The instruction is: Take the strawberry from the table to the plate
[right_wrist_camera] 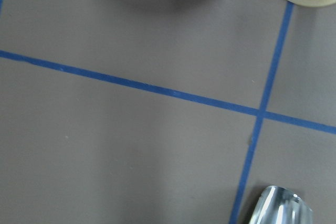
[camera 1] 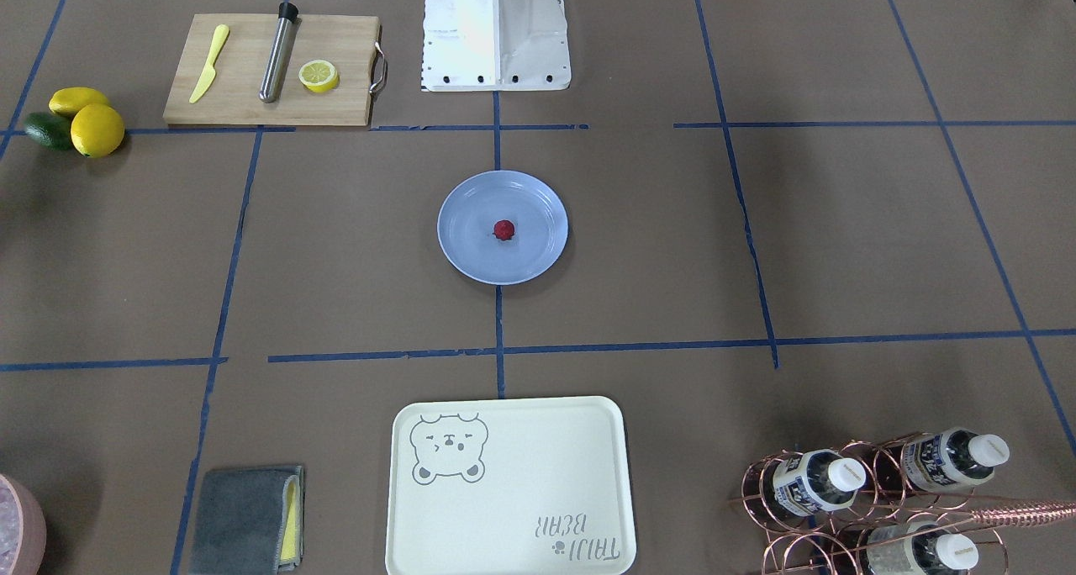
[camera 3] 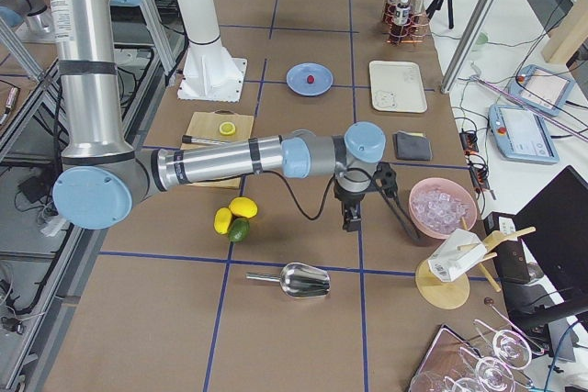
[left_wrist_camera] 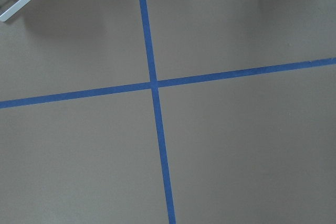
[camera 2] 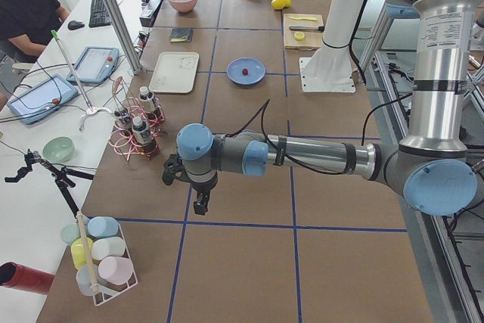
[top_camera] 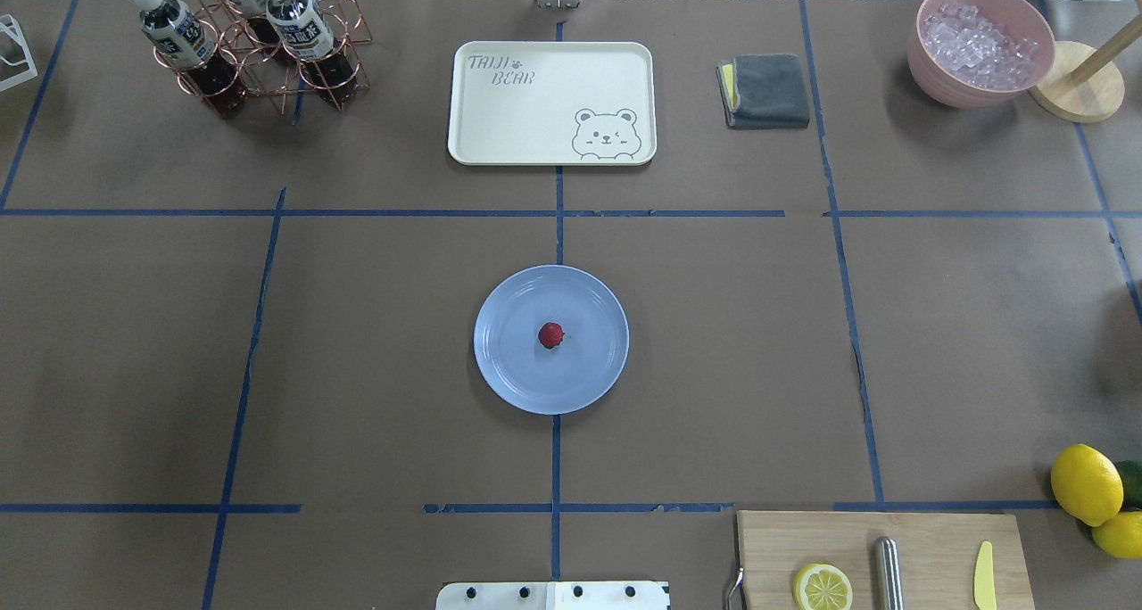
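The small dark-red strawberry [camera 1: 503,229] [top_camera: 551,334] lies in the middle of the light-blue plate [camera 1: 471,213] [top_camera: 508,360], which stands at the centre of the brown table [camera 1: 353,247]. Both side views also show the strawberry [camera 2: 244,72] [camera 3: 311,78] on the plate. My left gripper [camera 2: 200,206] hangs far from the plate, near the bottle rack, and I cannot tell its state. My right gripper [camera 3: 349,219] hangs over the table beside the pink bowl, far from the plate; I cannot tell its state either. Both wrist views show mostly table and blue tape.
A cutting board [top_camera: 892,548] carries a lemon half, a metal tube and a yellow knife. Lemons [top_camera: 1086,483] lie beside it. The bear tray [top_camera: 551,102], a grey cloth [top_camera: 767,91], a bottle rack [top_camera: 259,48] and an ice bowl [top_camera: 980,44] line the far side. A metal scoop [camera 3: 296,279] lies nearby.
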`<act>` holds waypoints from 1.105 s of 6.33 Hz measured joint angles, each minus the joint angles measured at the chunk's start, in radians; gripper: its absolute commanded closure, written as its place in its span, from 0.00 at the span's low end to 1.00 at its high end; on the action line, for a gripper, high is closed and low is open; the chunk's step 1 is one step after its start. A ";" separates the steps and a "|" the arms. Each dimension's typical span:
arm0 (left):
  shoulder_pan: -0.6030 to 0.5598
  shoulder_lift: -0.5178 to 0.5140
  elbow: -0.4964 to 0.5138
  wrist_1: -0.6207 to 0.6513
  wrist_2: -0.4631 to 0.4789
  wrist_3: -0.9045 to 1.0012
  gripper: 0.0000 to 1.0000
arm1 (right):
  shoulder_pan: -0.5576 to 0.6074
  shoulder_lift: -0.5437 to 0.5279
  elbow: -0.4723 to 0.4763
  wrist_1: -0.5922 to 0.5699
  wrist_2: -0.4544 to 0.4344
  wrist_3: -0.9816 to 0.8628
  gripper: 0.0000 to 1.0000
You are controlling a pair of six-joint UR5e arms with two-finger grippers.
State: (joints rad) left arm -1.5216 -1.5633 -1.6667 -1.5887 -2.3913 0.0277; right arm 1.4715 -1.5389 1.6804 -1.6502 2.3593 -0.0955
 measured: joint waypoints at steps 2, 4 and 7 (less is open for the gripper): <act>-0.001 0.001 -0.001 0.000 0.001 0.001 0.00 | 0.057 -0.040 -0.084 0.005 -0.003 -0.068 0.00; -0.002 0.001 -0.001 0.000 0.003 -0.002 0.00 | 0.101 -0.041 -0.111 0.063 0.003 -0.080 0.00; -0.002 0.000 0.002 0.001 0.008 -0.008 0.00 | 0.129 -0.039 -0.114 0.110 0.009 -0.067 0.00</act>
State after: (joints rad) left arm -1.5232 -1.5630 -1.6645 -1.5878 -2.3829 0.0195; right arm 1.6008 -1.5780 1.5666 -1.5398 2.3686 -0.1621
